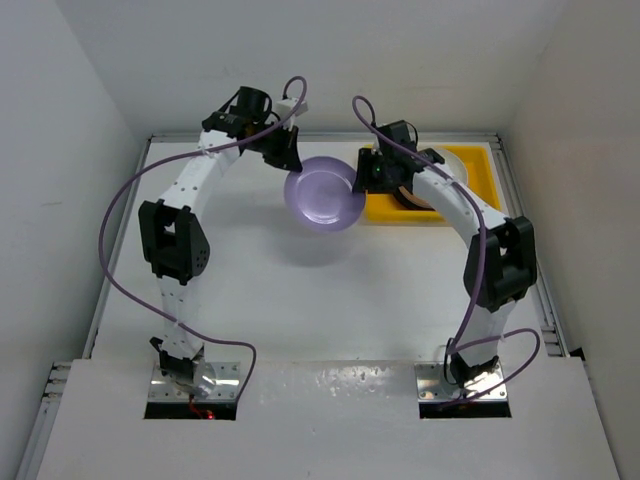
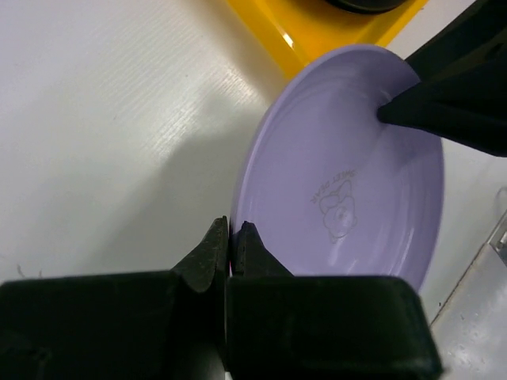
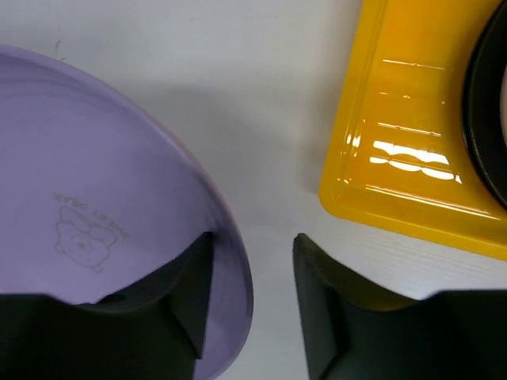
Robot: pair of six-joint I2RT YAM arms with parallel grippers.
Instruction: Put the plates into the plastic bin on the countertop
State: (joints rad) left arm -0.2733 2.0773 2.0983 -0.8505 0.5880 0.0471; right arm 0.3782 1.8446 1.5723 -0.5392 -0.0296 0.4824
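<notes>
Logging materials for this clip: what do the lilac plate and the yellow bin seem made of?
Lilac plate: probably plastic, smooth satin finish; even colour and a faint printed bear mark. Yellow bin: likely moulded plastic, glossy; sharp light glints on its ribbed floor.

Smooth plastic, soft satin sheen on lilac plate; faint bear mark in its well. High gloss on yellow bin, plastic, bright light streaks across ridged floor. Glossy black rim on dark-rimmed plate inside it. White countertop shows fine ribbed grain, mild gloss. Matt black, plastic-looking: left gripper and right gripper. Smooth white arm shells, slight shine. Bare shiny metal base plates. Smooth purple sheath on cables.
</notes>
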